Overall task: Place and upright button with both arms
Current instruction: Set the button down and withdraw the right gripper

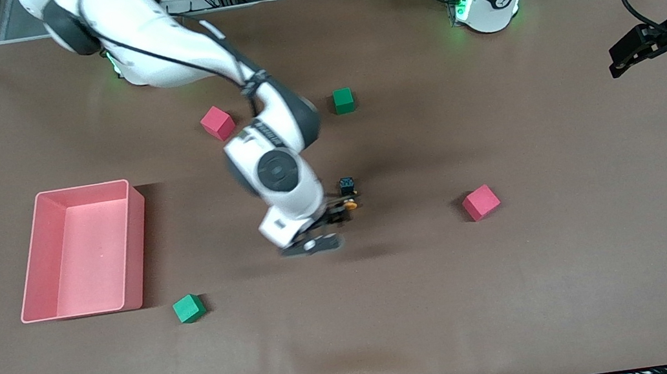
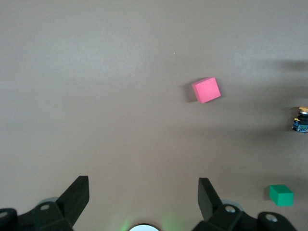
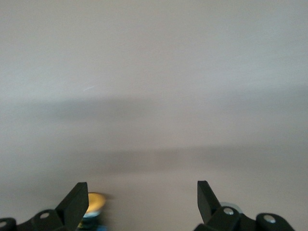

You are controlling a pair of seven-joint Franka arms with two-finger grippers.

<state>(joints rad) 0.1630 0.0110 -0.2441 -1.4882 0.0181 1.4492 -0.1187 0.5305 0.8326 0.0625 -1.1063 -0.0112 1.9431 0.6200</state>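
Note:
The button [image 1: 347, 193] lies mid-table, black body with its orange cap toward the front camera, apparently on its side. My right gripper [image 1: 339, 212] is low beside it and open. In the right wrist view the gripper [image 3: 139, 204] holds nothing, and the orange cap [image 3: 94, 202] shows just inside one finger [image 3: 76, 201]. My left gripper [image 1: 627, 57] waits open over the left arm's end of the table. In its wrist view the left gripper [image 2: 143, 197] is empty, and the button [image 2: 301, 120] shows far off.
A pink tray [image 1: 137, 240] stands toward the right arm's end. Red cubes [image 1: 217, 123] [image 1: 480, 202] and green cubes [image 1: 343, 100] [image 1: 189, 308] lie scattered. The left wrist view shows a red cube [image 2: 207, 90] and a green cube [image 2: 281, 195].

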